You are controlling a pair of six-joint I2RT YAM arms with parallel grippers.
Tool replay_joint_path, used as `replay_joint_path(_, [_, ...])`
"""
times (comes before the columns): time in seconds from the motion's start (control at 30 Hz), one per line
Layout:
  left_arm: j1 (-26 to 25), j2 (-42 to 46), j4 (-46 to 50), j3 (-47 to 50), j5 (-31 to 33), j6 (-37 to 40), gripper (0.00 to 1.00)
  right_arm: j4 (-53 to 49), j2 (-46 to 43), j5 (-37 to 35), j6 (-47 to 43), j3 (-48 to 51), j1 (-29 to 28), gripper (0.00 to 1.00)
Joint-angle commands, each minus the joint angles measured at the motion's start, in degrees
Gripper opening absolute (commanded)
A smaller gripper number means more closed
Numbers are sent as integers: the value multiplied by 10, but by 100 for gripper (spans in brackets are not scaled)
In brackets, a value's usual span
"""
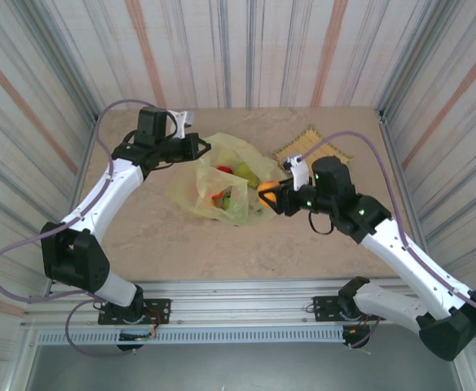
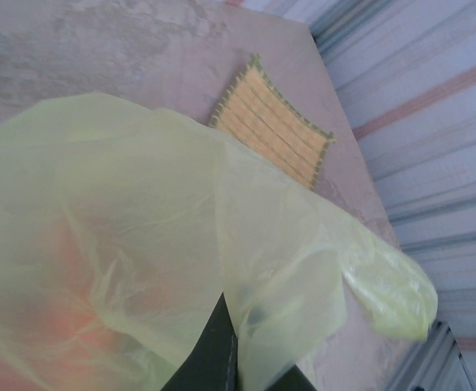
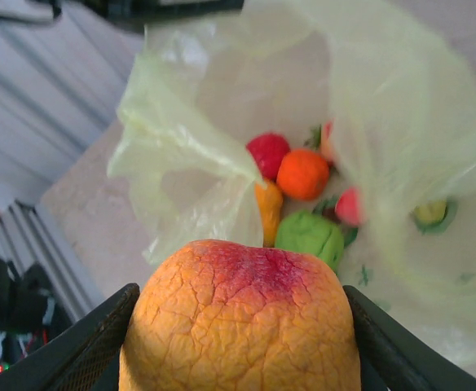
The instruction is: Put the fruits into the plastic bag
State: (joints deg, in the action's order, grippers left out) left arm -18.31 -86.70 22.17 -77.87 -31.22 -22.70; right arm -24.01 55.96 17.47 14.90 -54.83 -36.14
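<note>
The yellow-green plastic bag point(image 1: 191, 192) lies mid-table with its mouth facing right. My left gripper point(image 1: 199, 147) is shut on the bag's upper rim, and thin plastic point(image 2: 124, 228) is pinched between the dark fingers point(image 2: 213, 350). Inside the bag lie several fruits: a red one point(image 3: 267, 153), an orange one point(image 3: 302, 173), a green one point(image 3: 307, 236) and a pink one point(image 3: 348, 206). My right gripper point(image 3: 238, 334) is shut on a large orange fruit with a red blush point(image 3: 238, 309). It hovers at the bag's right opening point(image 1: 268, 192).
A tan woven mat point(image 1: 307, 147) lies at the back right, just beyond the bag and the right arm, and it also appears in the left wrist view point(image 2: 275, 122). Striped walls enclose the table on three sides.
</note>
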Motion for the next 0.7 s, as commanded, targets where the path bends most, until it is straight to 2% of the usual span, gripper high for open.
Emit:
replay_joint_path(0.0, [-20,1,-3,-10,-24,25,0,5,-19,9,-21,56,-7,57])
replay_joint_path(0.17, [-48,-9,30,-25,-5,71,0,77,2,-22,-17,118,-8,56])
replay_joint_path(0.33, [-75,-31,63,-43,4,102,0,173,77,-49,-5,134,-9,54])
replay_joint_path(0.53, [-76,-35,64,-43,4,106,0,269,167,-123,-6,140,-9,55])
replay_joint_path(0.67, [-74,-33,64,-44,4,106,0,331,218,-135,8,127,-9,55])
